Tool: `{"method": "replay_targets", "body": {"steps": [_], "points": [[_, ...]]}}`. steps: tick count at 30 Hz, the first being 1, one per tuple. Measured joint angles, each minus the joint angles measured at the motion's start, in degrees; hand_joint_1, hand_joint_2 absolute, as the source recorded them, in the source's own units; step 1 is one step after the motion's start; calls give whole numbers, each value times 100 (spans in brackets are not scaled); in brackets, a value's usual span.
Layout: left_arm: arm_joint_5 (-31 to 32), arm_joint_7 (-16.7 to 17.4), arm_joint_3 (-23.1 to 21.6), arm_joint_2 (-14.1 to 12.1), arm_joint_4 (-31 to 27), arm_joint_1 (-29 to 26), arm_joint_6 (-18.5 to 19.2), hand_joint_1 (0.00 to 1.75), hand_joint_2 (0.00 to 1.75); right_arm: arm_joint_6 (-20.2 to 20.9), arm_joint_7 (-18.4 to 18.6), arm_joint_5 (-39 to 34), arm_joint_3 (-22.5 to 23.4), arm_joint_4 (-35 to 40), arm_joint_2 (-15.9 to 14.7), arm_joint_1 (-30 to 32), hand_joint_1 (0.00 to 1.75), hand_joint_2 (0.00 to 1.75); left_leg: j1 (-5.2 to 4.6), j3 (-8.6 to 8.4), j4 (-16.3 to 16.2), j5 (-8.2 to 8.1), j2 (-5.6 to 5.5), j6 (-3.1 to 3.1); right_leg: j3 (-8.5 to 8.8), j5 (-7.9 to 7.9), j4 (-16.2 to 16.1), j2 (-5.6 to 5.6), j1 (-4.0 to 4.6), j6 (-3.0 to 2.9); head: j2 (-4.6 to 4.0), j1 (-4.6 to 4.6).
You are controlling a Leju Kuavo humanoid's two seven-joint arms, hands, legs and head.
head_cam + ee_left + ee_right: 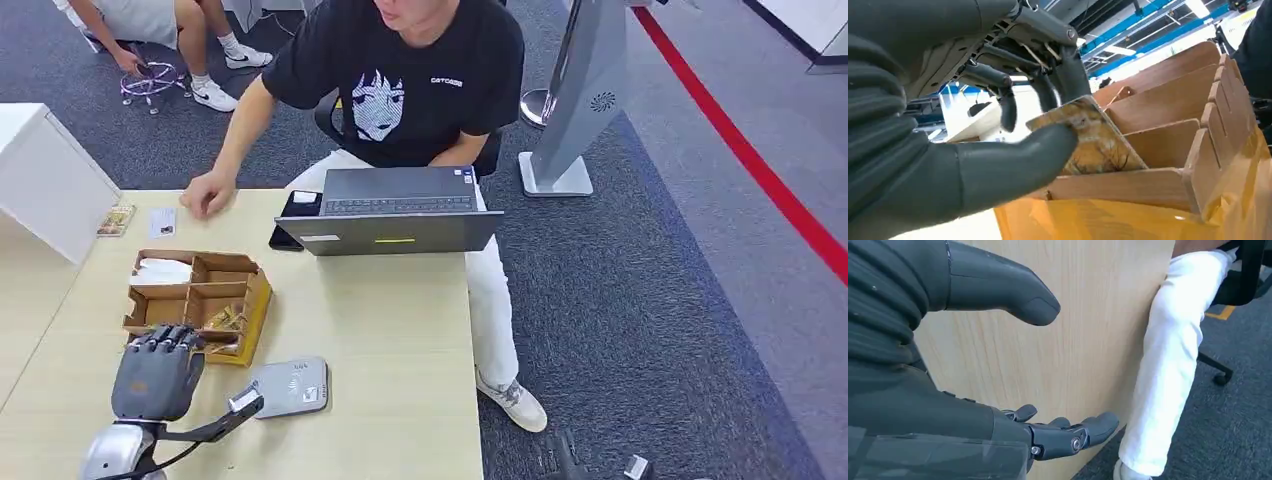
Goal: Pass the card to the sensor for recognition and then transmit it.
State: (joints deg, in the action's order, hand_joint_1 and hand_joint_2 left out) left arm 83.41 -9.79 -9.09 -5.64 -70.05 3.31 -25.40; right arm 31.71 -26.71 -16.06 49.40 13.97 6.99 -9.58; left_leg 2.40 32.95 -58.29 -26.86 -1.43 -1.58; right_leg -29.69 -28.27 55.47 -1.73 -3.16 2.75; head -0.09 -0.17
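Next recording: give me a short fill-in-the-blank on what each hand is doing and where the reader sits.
1. The left hand pinches a ____ between thumb and fingers, over the wooden organizer box.
2. The right hand holds ____ and its fingers are apart.
3. The grey card sensor lies on the table beside the box, on the robot's ____ side of it.
4. The seated person has an open ____ in front of them.

Missing words: card; nothing; right; laptop
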Motion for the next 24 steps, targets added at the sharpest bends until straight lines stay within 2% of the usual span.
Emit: {"method": "replay_targets", "body": {"steps": [6, 8, 11, 15, 20, 24], "points": [[-70, -63, 0, 2, 63, 38, -61, 175, 175, 2, 0, -2, 2, 0, 0, 1, 0, 175, 0, 0, 0, 0, 0, 0, 0, 0, 0, 0, 0, 0, 0, 2], [-74, -146, 0, 11, -10, 24, -253, 175, 175, 0, -2, -2, 0, 0, 0, 1, 0, 175, 1, 0, 0, 0, 0, 0, -1, 0, 0, 0, 0, 0, 0, 2], [-105, -256, 0, 59, -409, -8, -549, 175, 175, -7, 0, 0, 0, 0, 0, 0, 0, 175, 0, 1, 0, 1, -2, 0, 1, 0, 0, 2, 0, 0, 0, 2], [-52, -258, 0, 122, -912, -17, -465, 175, 175, -9, 0, 2, 0, 0, 0, -3, 0, 175, 0, 0, 0, 0, -2, 0, 1, 0, 0, 1, 0, 0, 0, 2], [-17, -337, 0, 155, -1365, -2, -544, 175, 175, -37, 11, 13, 0, 0, 0, -9, 0, 175, 1, 0, 0, 2, -2, -1, -1, 1, 0, 2, 0, -1, 0, 2], [-74, -356, 0, 144, -1822, 176, -440, 175, 175, -96, 17, 83, 0, 0, 0, -30, 0, 175, 0, 0, 0, 3, -3, -1, 1, 2, 0, 2, 0, -1, 0, 2]]}}
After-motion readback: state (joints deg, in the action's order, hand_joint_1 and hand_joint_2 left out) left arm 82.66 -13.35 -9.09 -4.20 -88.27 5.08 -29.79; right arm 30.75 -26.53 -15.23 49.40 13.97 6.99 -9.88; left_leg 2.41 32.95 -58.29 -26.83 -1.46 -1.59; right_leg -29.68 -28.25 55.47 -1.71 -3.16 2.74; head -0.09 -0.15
